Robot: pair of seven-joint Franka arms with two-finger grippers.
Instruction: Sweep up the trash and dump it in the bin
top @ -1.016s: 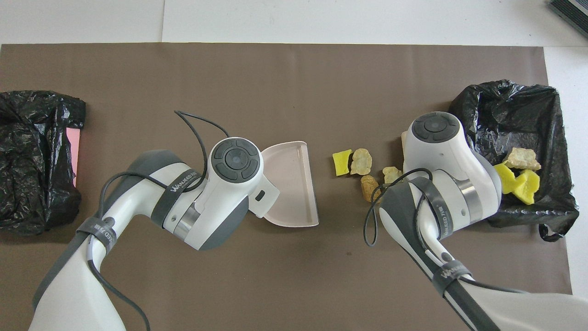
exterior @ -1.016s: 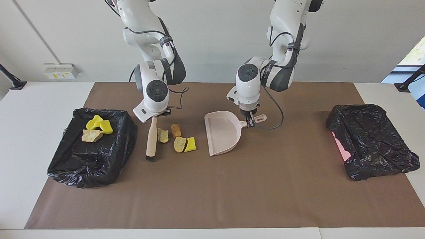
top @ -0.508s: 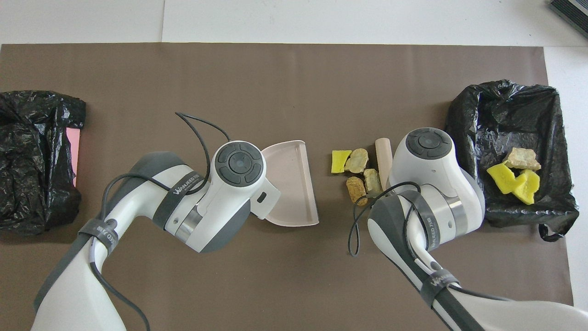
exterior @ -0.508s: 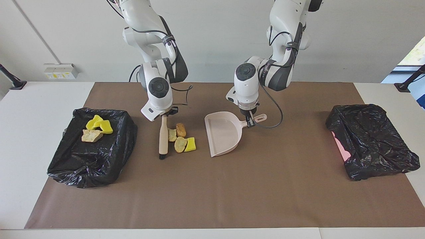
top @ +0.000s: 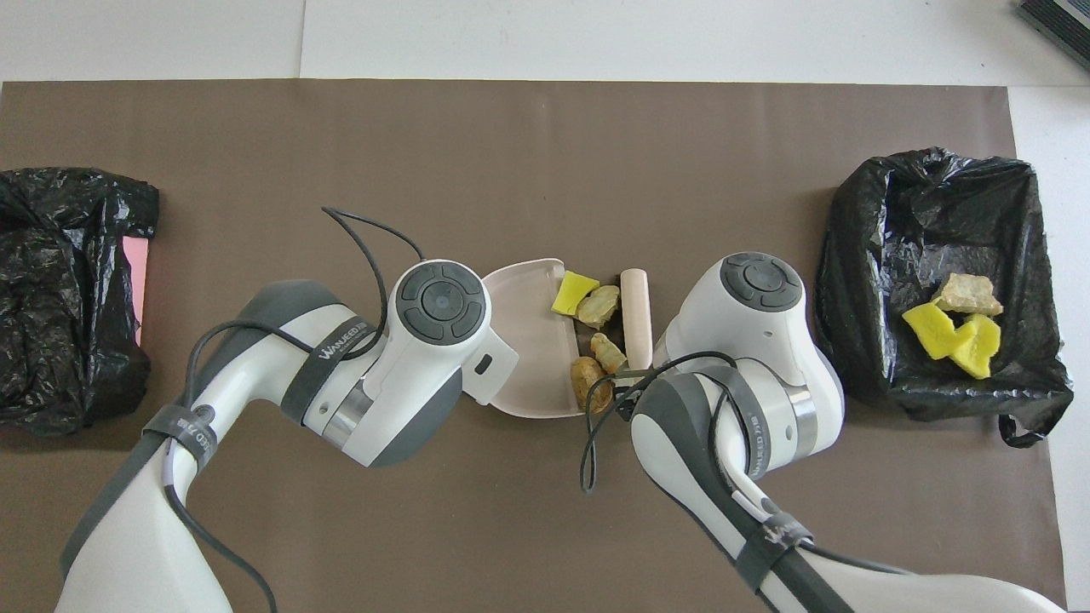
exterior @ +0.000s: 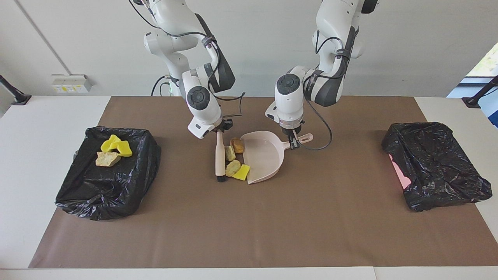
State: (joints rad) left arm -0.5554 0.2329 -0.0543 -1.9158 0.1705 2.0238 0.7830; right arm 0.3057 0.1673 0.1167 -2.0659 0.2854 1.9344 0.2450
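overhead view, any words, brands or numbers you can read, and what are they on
"WANJEED", then smaller characters too small to read: on the black strap around the left arm.
Strap farther along the left arm: lettering too small to read. Strap on the right arm: "WANJEED".
Dustpan, brush, bin bags: no text visible.

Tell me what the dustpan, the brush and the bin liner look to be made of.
Dustpan: likely moulded plastic; pale pink, smooth, matte, with thin raised walls.
Brush: handle pale beige, smooth, plastic or light wood, cannot tell which; dark bristles at its tip.
Bin liner: thin black plastic film; glossy and crinkled, with sharp highlights.
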